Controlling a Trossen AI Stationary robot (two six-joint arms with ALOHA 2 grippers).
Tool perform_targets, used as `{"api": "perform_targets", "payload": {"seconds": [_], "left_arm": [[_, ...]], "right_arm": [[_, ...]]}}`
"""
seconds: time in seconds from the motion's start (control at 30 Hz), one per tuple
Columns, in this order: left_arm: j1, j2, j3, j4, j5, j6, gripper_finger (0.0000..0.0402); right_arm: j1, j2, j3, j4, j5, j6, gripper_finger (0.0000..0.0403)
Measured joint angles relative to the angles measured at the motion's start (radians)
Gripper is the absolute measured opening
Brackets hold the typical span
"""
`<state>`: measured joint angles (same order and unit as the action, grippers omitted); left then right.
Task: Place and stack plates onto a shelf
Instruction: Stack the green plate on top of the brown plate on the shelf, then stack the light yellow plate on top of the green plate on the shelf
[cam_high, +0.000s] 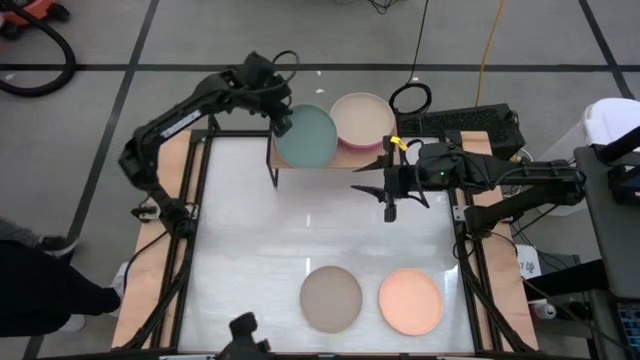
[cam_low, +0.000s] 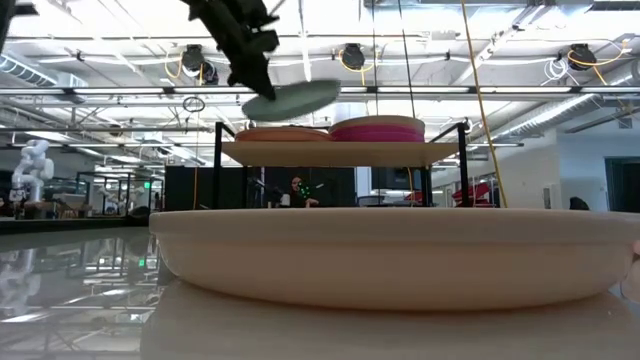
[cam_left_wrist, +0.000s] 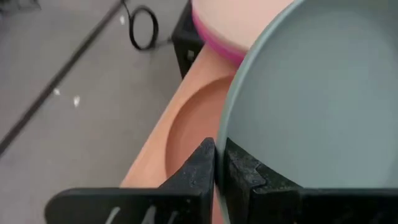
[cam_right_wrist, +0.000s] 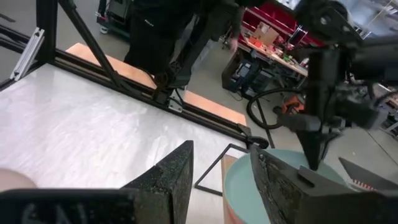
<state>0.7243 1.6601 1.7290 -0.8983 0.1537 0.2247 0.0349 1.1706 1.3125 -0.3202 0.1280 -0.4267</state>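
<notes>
Above the shelf (cam_low: 340, 152), left gripper (cam_high: 279, 118) clamps the teal plate (cam_high: 308, 136), tilted over the terracotta plate (cam_left_wrist: 189, 124); right gripper (cam_high: 389, 190) parted, empty.

Left gripper (cam_high: 283, 118) clamped, raised at the far edge — right gripper (cam_high: 389, 188) parted, mid-table.

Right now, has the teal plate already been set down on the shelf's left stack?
No: in the low view the teal plate hangs tilted in the left gripper, clear above the terracotta plate on the shelf.
</notes>
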Motion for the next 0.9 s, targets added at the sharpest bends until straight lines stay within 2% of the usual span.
{"api": "perform_targets", "payload": {"seconds": [0.17, 0.5, 0.9], "left_arm": [[0.027, 0.065, 0.041, -0.035, -0.002, 0.018, 0.0026], [0.064, 0.068, 0.045, -0.039, -0.016, 0.020, 0.0035], [0.053, 0.044, 0.045, -0.050, -0.024, 0.029, 0.0161]], "right_arm": [[0.000, 0.001, 0.000, -0.017, -0.002, 0.022, 0.0144], [0.000, 0.001, 0.000, -0.032, 0.000, 0.009, 0.0144], [0.000, 0.001, 0.000, -0.024, 0.002, -0.023, 0.0144]]}}
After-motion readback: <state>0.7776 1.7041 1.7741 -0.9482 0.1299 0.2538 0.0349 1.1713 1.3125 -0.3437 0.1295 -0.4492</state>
